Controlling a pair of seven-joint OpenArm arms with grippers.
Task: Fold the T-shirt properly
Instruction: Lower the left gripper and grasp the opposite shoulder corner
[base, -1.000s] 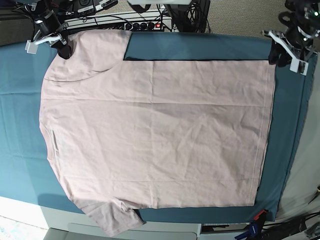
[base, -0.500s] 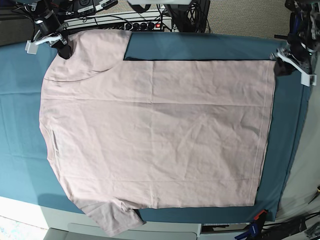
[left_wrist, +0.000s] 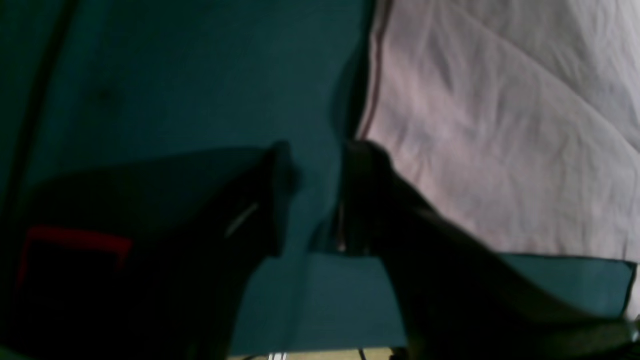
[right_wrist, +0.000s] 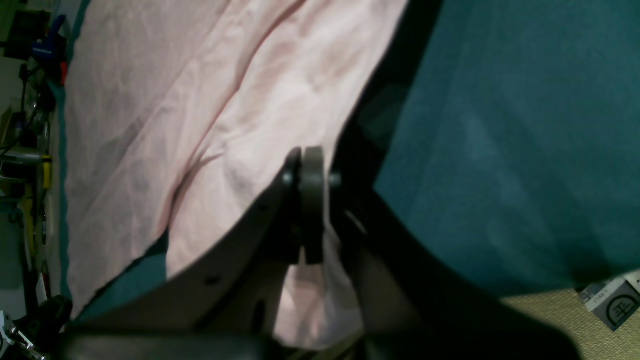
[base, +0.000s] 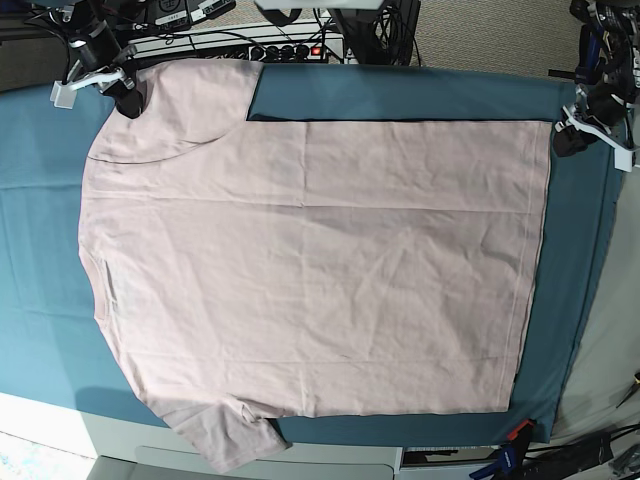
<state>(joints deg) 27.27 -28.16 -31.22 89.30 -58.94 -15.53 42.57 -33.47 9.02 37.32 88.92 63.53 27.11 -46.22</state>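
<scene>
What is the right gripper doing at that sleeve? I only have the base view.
Observer: Its wrist view shows the right gripper shut, seemingly pinching the T-shirt at the sleeve edge.
Operator: And the left one?
Observer: The left gripper is open, with only the table cloth showing between its jaws.
Operator: Is it touching the hem?
Observer: One finger sits right at the hem corner; I can't tell if it touches.

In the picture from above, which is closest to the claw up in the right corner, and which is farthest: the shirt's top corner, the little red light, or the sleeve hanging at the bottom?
From the left gripper:
1. T-shirt's hem corner, right beside it.
2. Red light, along the far edge, mid-table.
3. Hanging sleeve, at the near edge, across the table.
</scene>
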